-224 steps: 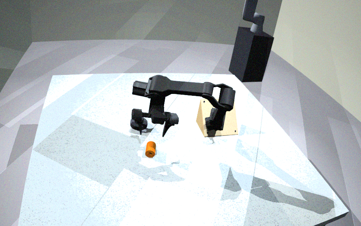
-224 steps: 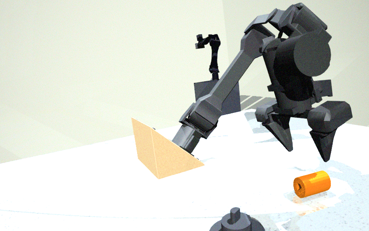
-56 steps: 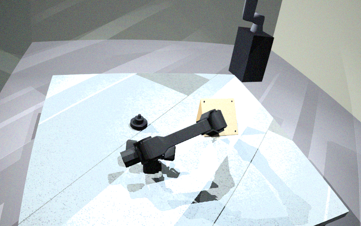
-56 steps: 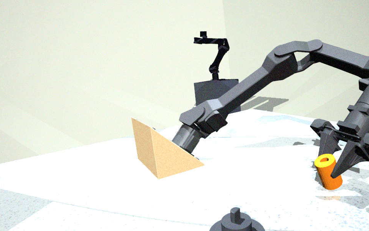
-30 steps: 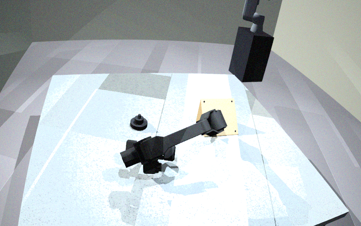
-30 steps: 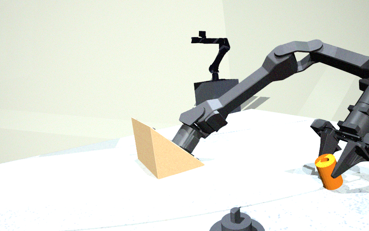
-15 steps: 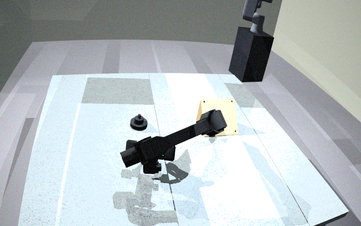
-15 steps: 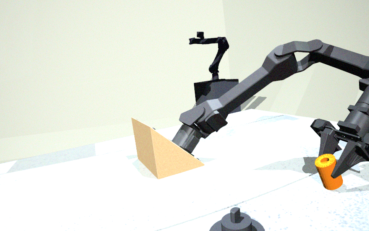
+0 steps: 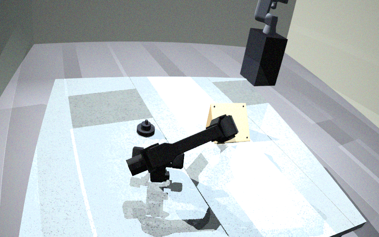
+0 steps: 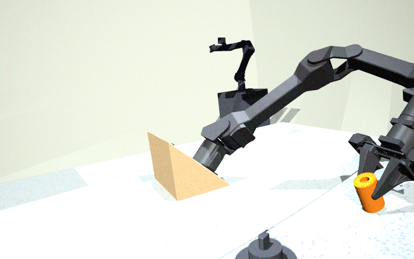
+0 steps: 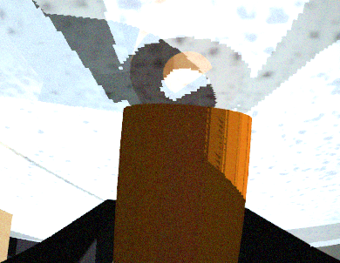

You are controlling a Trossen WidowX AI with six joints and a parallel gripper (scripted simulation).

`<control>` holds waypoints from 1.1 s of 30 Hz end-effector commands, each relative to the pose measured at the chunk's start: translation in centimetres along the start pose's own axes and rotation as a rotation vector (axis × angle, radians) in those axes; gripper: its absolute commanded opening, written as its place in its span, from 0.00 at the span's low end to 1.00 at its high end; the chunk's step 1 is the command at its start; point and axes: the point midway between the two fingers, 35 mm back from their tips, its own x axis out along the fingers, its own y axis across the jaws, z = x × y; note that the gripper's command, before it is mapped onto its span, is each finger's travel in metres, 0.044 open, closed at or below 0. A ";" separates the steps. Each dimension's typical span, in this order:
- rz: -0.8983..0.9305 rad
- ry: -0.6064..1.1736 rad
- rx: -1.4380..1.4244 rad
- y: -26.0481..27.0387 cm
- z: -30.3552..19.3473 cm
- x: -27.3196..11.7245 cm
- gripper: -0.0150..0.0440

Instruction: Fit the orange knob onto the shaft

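Observation:
My gripper (image 10: 367,187) (image 11: 176,215) is shut on the orange knob (image 10: 372,200) (image 11: 178,174), one finger on each side. The knob is tilted, its top leaning left in the exterior view, and appears held a little above the table. Its top hole shows there, but I cannot make out the flat side. The arm hides it in the top view. The dark round pedestal (image 9: 145,134) (image 10: 289,254) stands apart from the knob, and its upright shaft (image 9: 146,121) (image 10: 262,242) is bare. The exterior view cuts off the pedestal's lower part.
My arm's base is mounted on a tan wedge (image 9: 241,113) (image 10: 194,183), which also shows at the wrist view's lower left edge. A black block (image 9: 266,59) (image 10: 229,104) with another arm stands beyond the table. Shadows and bright patches cover the pale table (image 9: 52,176) (image 10: 106,225).

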 end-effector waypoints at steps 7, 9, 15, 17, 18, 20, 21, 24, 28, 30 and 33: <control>-0.002 0.001 0.000 0.0 0.0 0.0 0.69; -0.002 0.001 0.000 0.0 0.0 0.0 0.69; -0.002 0.001 0.000 0.0 0.0 0.0 0.69; -0.002 0.001 0.000 0.0 0.0 0.0 0.69; -0.002 0.001 0.000 0.0 0.0 0.0 0.69; -0.002 0.001 0.000 0.0 0.0 0.0 0.69; -0.002 0.001 0.000 0.0 0.0 0.0 0.69; -0.002 0.001 0.000 0.0 0.0 0.0 0.69; -0.002 0.001 0.000 0.0 0.0 0.0 0.69; -0.002 0.001 0.000 0.0 0.0 0.0 0.74; -0.002 0.001 0.000 0.0 0.0 0.0 0.87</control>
